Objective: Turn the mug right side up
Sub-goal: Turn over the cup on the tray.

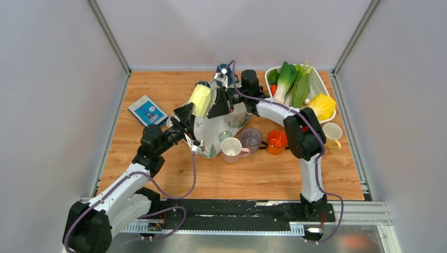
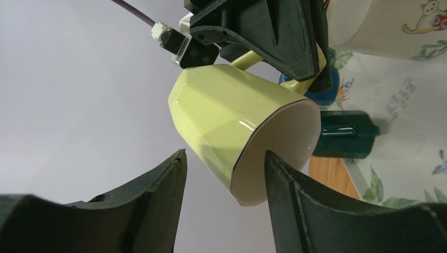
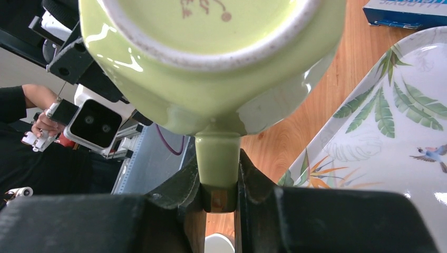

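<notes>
The yellow-green mug [image 1: 201,100] hangs in the air above the leaf-patterned tray [image 1: 211,138], tilted on its side. My right gripper [image 1: 217,103] is shut on its handle; in the right wrist view the handle [image 3: 217,163] is pinched between the fingers and the mug's base [image 3: 211,63] faces the camera. My left gripper [image 1: 184,113] is open just below and left of the mug. In the left wrist view the mug [image 2: 237,121] has its white mouth at the lower right, its rim low between my open fingertips [image 2: 174,168], without clear contact. The right gripper [image 2: 263,31] shows above it.
On the table stand a white mug with a pink handle [image 1: 231,149], a clear purple mug [image 1: 251,138], an orange mug [image 1: 276,141] and a white mug [image 1: 332,133]. A vegetable basket [image 1: 321,84] sits back right, a blue booklet [image 1: 148,110] left. A dark teal mug [image 2: 345,139] stands near the tray.
</notes>
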